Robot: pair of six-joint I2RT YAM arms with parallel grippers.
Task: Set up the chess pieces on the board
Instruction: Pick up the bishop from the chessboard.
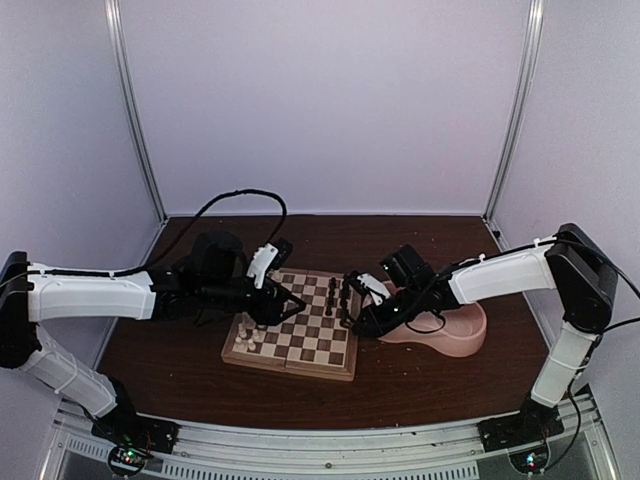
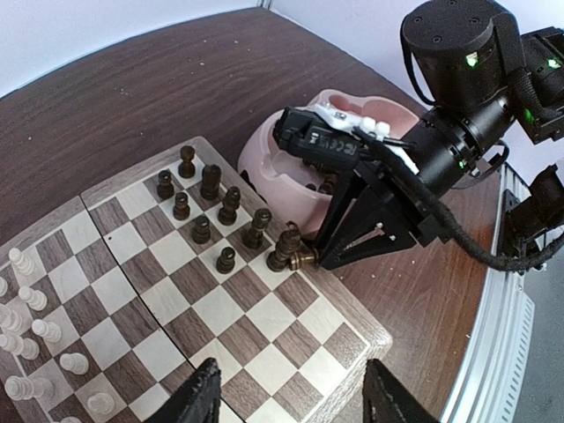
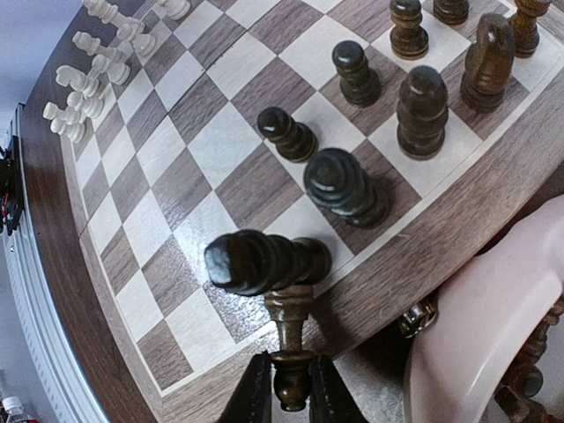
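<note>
right pincer clamps a dark piece tight at the 3 o'clock rim of the board, piece poking toward 9 o'clock from its tips. left pincer hangs half open, empty, over the board.

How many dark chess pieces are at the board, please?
10 dark pieces: nine in two rows at the board's edge by the pink bowl, one in the right gripper; others possibly hidden.
</note>
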